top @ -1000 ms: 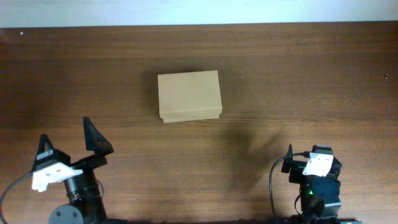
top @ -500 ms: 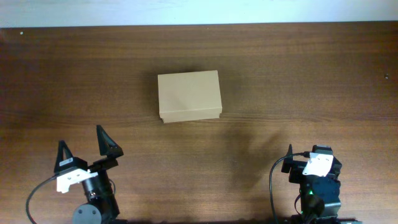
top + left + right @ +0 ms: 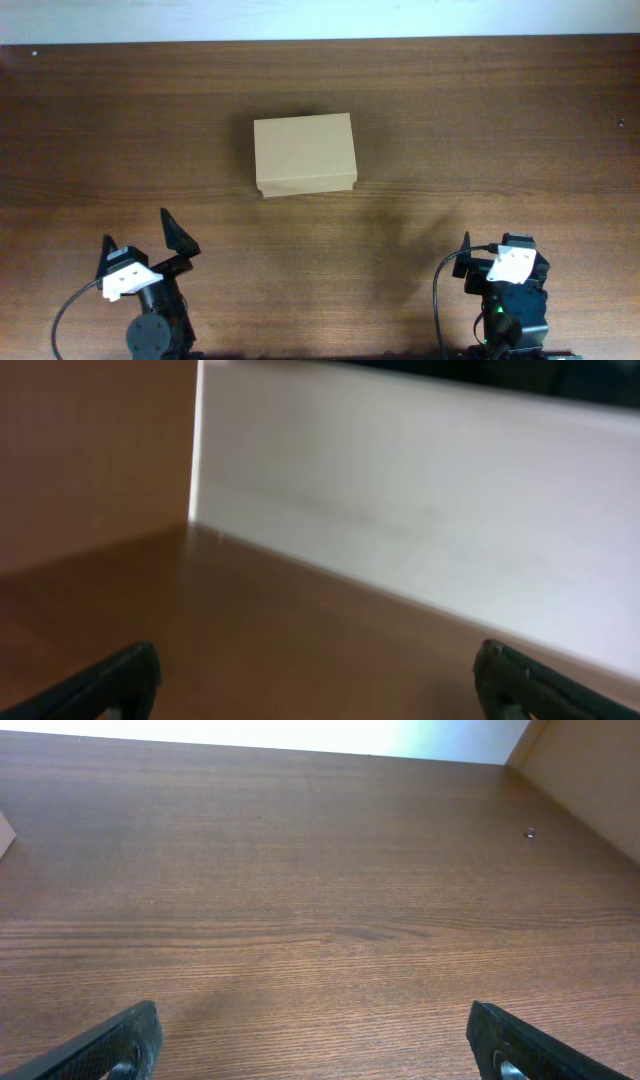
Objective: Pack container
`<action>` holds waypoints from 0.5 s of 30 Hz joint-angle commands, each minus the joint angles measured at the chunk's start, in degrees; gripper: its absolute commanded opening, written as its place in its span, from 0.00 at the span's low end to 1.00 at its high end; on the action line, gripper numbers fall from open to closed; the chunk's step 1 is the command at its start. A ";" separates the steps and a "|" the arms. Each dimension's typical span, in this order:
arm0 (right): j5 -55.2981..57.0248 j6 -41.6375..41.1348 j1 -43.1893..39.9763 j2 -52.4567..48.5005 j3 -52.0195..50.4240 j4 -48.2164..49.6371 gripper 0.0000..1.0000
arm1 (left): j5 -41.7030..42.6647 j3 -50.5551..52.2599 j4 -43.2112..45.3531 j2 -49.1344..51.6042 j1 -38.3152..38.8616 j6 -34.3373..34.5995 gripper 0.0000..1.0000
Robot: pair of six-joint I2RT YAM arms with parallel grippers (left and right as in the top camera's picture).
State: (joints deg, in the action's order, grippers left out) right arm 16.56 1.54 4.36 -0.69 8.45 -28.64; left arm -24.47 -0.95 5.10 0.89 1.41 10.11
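The box (image 3: pixel 304 153) lies closed in the middle of the table (image 3: pixel 500 120), well apart from both hands. I see my left hand (image 3: pixel 145 240) at the near edge, tilted upward, spread wide and empty; my right hand (image 3: pixel 318 1038) is wide open too, holding nothing.

Robotics lab bench: wood-grain table (image 3: pixel 500 120), plain white wall (image 3: pixel 450 510), left arm (image 3: pixel 150 315) and right arm (image 3: pixel 512 300) at its near edge.

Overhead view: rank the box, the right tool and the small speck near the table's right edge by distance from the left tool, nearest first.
1. Box, centre, up-right of the left tool.
2. Right tool, bottom right.
3. Speck, far right edge.
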 commanded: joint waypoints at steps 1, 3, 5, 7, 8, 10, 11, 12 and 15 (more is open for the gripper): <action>0.66 -0.09 -0.35 0.55 -0.42 -0.09 0.99 | -0.44 0.48 -4.96 -0.59 -0.35 -0.35 1.00; 0.66 -0.09 -0.35 0.55 -0.42 -0.09 0.99 | -0.44 0.48 -8.35 -0.59 -0.35 -0.35 1.00; 0.66 -0.09 -0.35 0.55 -0.42 -0.09 0.99 | -0.44 0.46 -7.78 -0.59 -0.35 -0.35 1.00; 0.66 -0.09 -0.35 0.55 -0.42 -0.09 1.00 | -0.44 0.46 -7.80 -0.59 -0.35 -0.35 1.00; 0.66 -0.09 -0.35 0.55 -0.42 -0.09 0.99 | -0.44 0.46 -7.82 -0.59 -0.35 -0.35 1.00; 0.66 -0.09 -0.35 0.55 -0.42 -0.09 0.99 | -0.44 0.46 -7.82 -0.59 -0.35 -0.35 1.00; 0.66 -0.09 -0.35 0.55 -0.42 -0.09 0.99 | -0.44 0.46 -7.82 -0.59 -0.35 -0.35 1.00; 0.66 -0.09 -0.35 0.55 -0.42 -0.09 0.99 | -0.44 0.46 -7.82 -0.59 -0.35 -0.35 1.00; 0.66 -0.09 -0.35 0.55 -0.42 -0.09 0.99 | -0.44 0.46 -7.82 -0.59 -0.35 -0.35 1.00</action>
State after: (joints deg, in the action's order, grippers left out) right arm 16.53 1.56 4.36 -0.69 8.45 -28.67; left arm -24.49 -0.69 -2.57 0.80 1.41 10.11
